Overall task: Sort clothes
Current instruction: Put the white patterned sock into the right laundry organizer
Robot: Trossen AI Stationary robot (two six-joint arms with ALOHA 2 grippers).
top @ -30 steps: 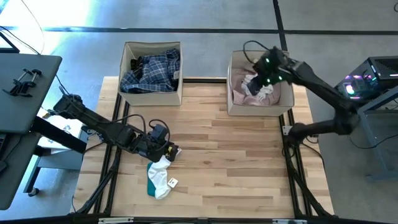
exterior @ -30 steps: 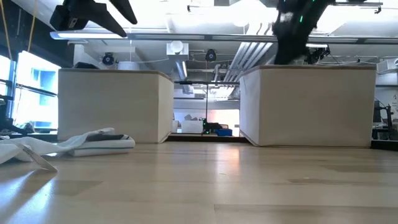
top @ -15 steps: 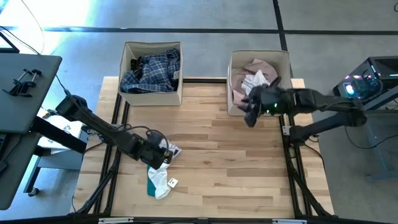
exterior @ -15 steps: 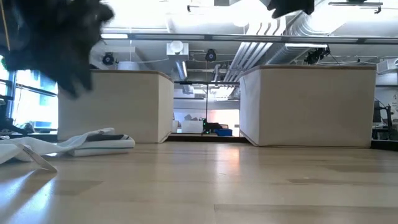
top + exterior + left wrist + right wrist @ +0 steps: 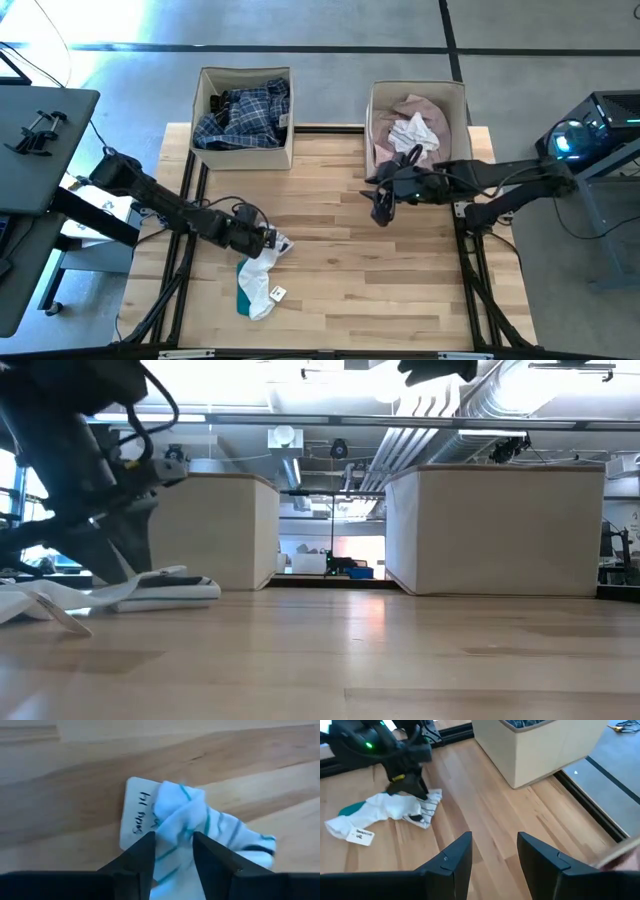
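High view: the left hand (image 5: 262, 240) is down at the top of the white and teal socks (image 5: 255, 285), which lie on the table (image 5: 350, 290) at its near left. The right hand (image 5: 380, 205) hangs over the table in front of the right fabric box (image 5: 372, 150), empty. The blue-white plaid shirt (image 5: 240, 115) fills the left fabric box (image 5: 245, 155); a pale pink shirt (image 5: 415, 125) sits in the right one.

Low view: the socks (image 5: 150, 588) lie flat on the table with the left arm standing over them.

Left wrist view: the left hand's fingers (image 5: 142, 855) stand narrow either side of a bunched striped sock (image 5: 190, 832), beside a paper tag (image 5: 137, 815). I judge the bite shallow: only a fold sits between them, so a lift could slip off, or carry one sock and leave the other.

Right wrist view: the right hand's fingers (image 5: 455, 857) are parted with nothing between them, facing the socks (image 5: 390, 812) and the left arm. If both arms go for the pile, they may collide.
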